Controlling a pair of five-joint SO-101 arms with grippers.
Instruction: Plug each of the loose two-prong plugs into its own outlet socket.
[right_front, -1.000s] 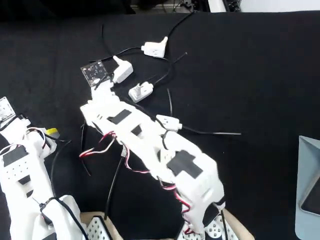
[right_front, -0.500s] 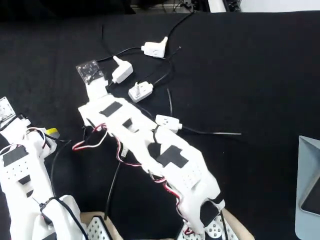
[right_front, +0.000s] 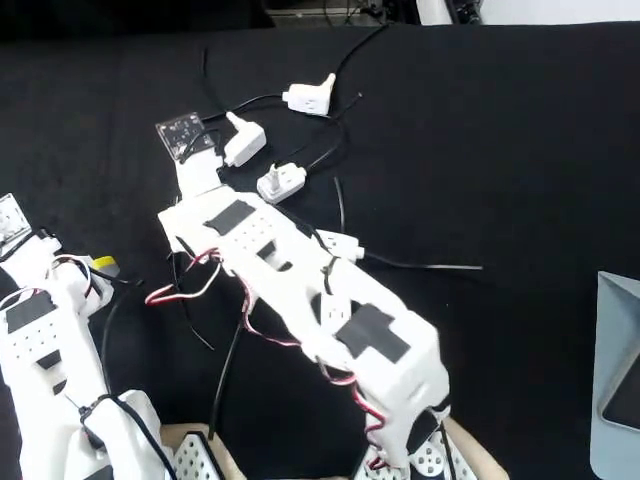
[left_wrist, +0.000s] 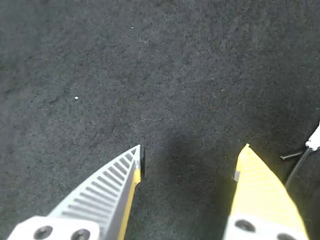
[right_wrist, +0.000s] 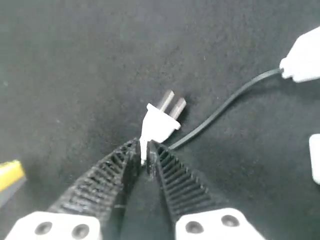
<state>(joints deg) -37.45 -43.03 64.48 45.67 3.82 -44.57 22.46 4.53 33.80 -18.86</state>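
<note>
The left gripper (left_wrist: 192, 150) stands wide apart, a grey finger (left_wrist: 107, 187) and a yellow finger (left_wrist: 260, 185), with nothing between them. It hangs over bare black cloth (left_wrist: 150, 60), and a thin cable end (left_wrist: 291, 156) lies just off the yellow finger. In the high view the left arm (right_front: 40, 340) sits at the near left corner, well apart from the cords.

The right gripper (right_wrist: 144, 148) is pinched tight on the back of a white plug (right_wrist: 160, 122). The plug's two prongs (right_wrist: 170, 102) point away from the fingers and sit in no socket. Whether the plug rests on the cloth cannot be told. A black cord (right_wrist: 220, 112) runs from it toward a white body (right_wrist: 302, 62) at the frame's edge.

In the high view the right arm (right_front: 300, 290) stretches from the near centre diagonally to the far left.

Four white pieces lie on cords there:
- The first (right_front: 243, 143) is just beside the arm's wrist end.
- The second (right_front: 281, 182) is near the first.
- The third (right_front: 310, 97) lies farthest back.
- The fourth (right_front: 337, 245) is against the arm's side, with a lead (right_front: 430, 266) running right.

Which pieces are plugs and which are sockets cannot be told from this height. Black cords loop among them, and the arm lies across several. Red and white wires (right_front: 190, 288) hang off the arm. A grey box (right_front: 612, 330) stands at the right edge.
</note>
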